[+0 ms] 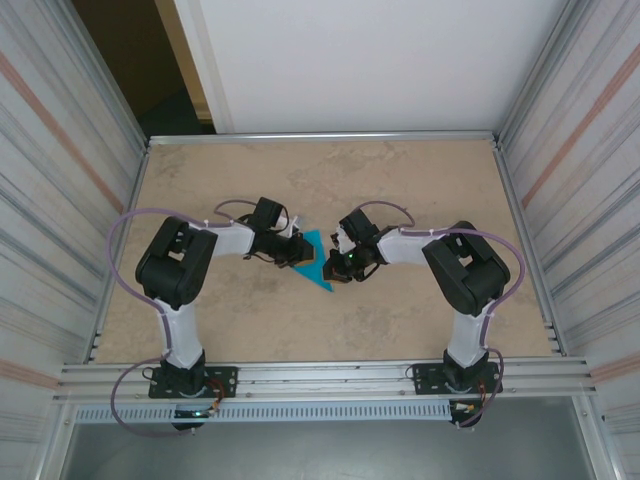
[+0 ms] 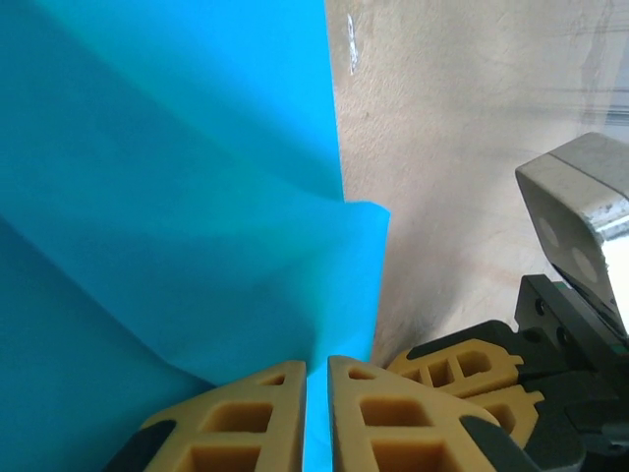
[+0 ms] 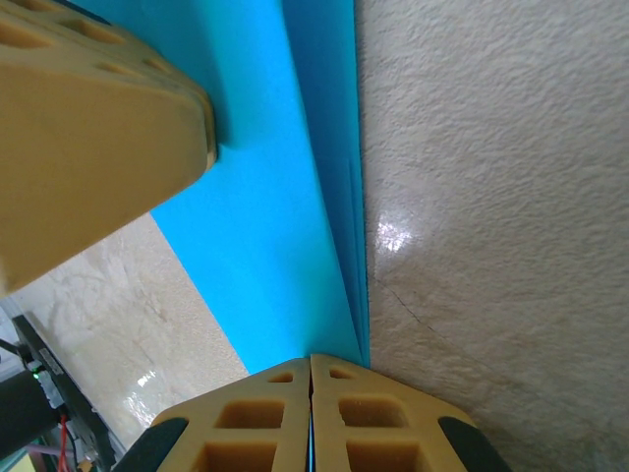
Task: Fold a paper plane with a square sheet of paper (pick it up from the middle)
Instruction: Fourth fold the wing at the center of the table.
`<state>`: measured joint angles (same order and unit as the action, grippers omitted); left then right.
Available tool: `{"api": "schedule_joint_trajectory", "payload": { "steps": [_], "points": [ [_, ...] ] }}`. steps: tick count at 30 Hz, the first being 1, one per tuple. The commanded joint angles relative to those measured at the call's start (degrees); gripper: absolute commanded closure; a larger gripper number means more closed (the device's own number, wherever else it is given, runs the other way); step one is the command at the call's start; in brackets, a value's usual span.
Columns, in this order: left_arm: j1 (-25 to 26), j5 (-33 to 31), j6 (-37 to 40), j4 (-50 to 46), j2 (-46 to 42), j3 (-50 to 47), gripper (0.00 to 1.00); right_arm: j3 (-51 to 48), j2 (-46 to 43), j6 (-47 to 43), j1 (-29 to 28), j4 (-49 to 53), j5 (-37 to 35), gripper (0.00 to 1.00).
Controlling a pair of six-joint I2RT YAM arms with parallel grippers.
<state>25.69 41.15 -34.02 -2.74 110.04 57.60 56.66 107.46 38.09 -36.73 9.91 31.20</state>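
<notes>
Both arms bend inward, left fingers slightly open and right fingers pinched shut, nearly meeting.

On my left wrist feed, the left gripper has its yellow fingers nearly together, at the edge of the paper. The paper rises in creased layers across the left side. The right gripper sits just beside it, low over the table.

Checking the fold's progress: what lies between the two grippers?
The partly folded teal-blue sheet of paper, pinched by the right gripper; clearest in the top view.
</notes>
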Motion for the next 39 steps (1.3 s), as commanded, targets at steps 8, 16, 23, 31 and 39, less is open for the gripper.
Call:
{"api": "schedule_joint_trajectory", "payload": {
  "steps": [8, 16, 23, 31, 39],
  "points": [
    [-0.07, -6.87, 1.59, -5.06, 2.36, 2.33, 0.87, -0.6, 4.71, -0.82, -0.7, 12.07, -7.09, 0.92],
    [-2.68, -9.48, 3.01, -8.25, 3.92, 4.17, 0.87, -0.63, 5.16, -0.83, -0.8, 14.28, -9.04, 0.92],
    [-6.0, -11.54, 6.8, -11.67, 6.53, 8.42, 0.86, -0.92, 5.66, -1.12, -1.08, 15.6, -10.93, 0.92],
    [-10.6, -11.57, 6.33, -13.04, 9.18, 13.66, 0.86, -0.94, 5.8, -1.52, -1.32, 15.91, -11.68, 0.92],
    [-14.85, -12.73, 6.49, -14.55, 12.41, 18.33, 0.86, -0.79, 5.66, -1.52, -1.36, 15.56, -11.93, 0.93]
  ]
}}
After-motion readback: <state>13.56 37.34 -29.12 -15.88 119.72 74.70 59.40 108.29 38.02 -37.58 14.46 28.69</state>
